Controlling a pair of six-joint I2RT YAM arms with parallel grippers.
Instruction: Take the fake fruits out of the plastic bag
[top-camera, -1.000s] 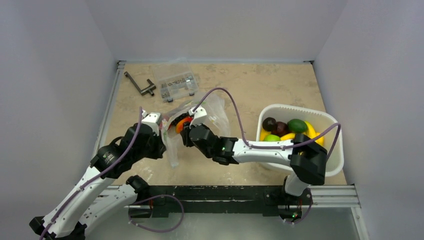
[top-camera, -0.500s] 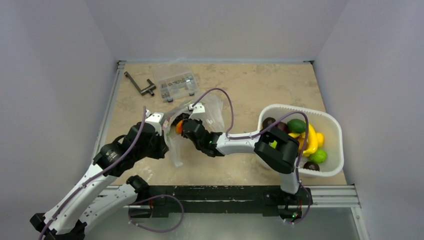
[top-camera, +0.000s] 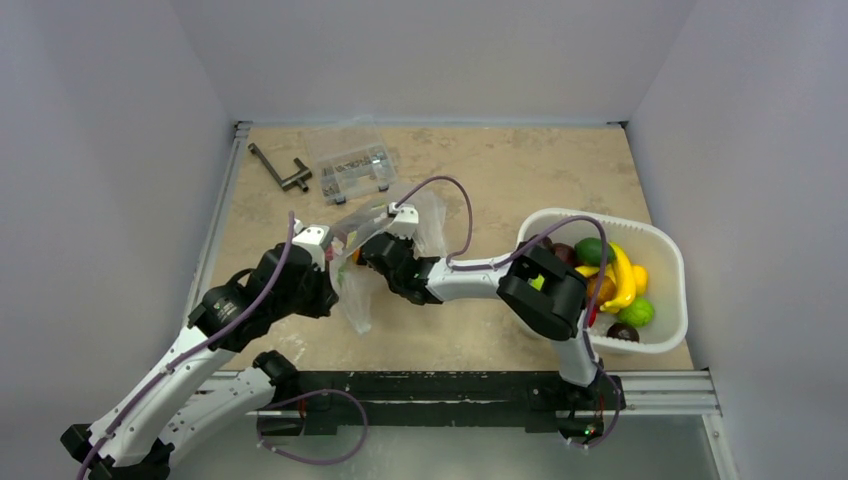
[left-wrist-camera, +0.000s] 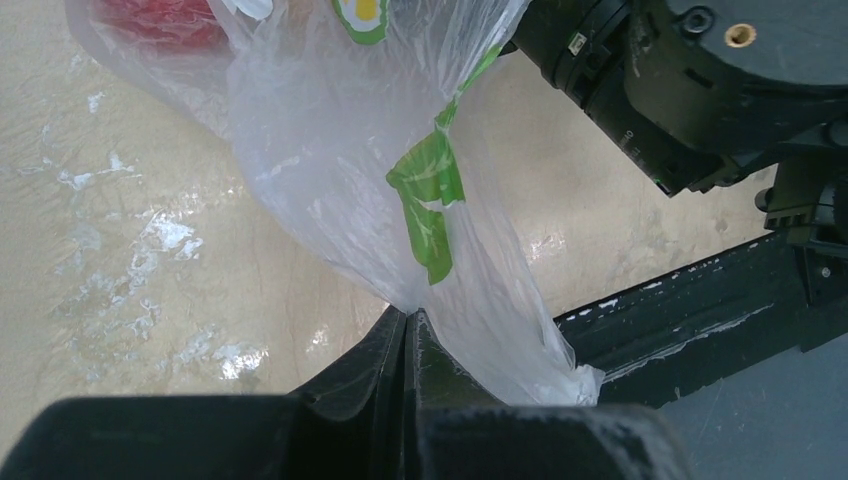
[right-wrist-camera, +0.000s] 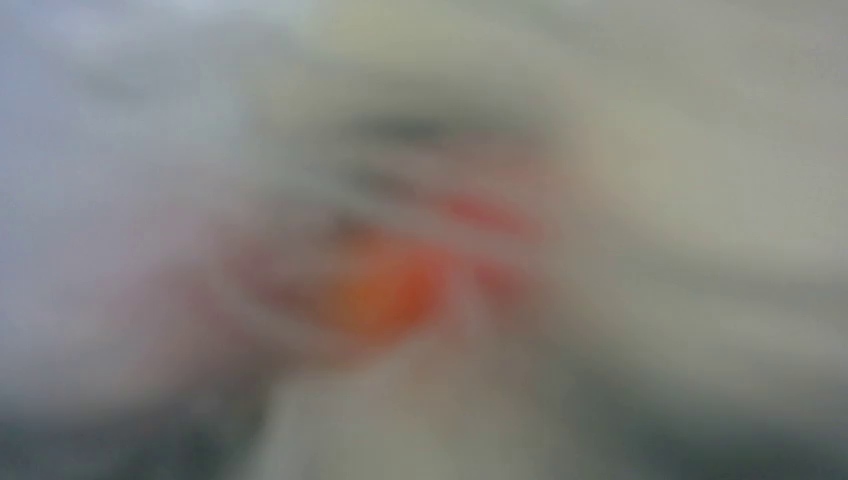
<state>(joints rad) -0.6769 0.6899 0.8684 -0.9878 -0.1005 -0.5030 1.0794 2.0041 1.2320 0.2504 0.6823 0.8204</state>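
Observation:
The plastic bag (top-camera: 356, 298) hangs in the middle of the table, clear film with green leaf prints. My left gripper (top-camera: 333, 272) is shut on a lower fold of the bag (left-wrist-camera: 330, 140); its closed tips (left-wrist-camera: 408, 316) pinch the film above the table. A red fruit (left-wrist-camera: 160, 20) shows through the film at the top left. My right gripper (top-camera: 364, 254) is pushed into the bag's mouth beside an orange-red piece (top-camera: 356, 257). The right wrist view is fully blurred, with only an orange-red blob (right-wrist-camera: 390, 290). The right jaws do not show. The grape bunch is hidden.
A white tub (top-camera: 668, 242) at the right holds a banana, green and dark fruits; my right arm's elbow (top-camera: 545, 290) hangs over its left side. A clear compartment box (top-camera: 350, 168) and a black tool (top-camera: 280, 168) lie at the back left.
My right gripper has pushed left and deeper into the bag's mouth, and its elbow has folded up over the tub. My left gripper keeps its hold on the bag.

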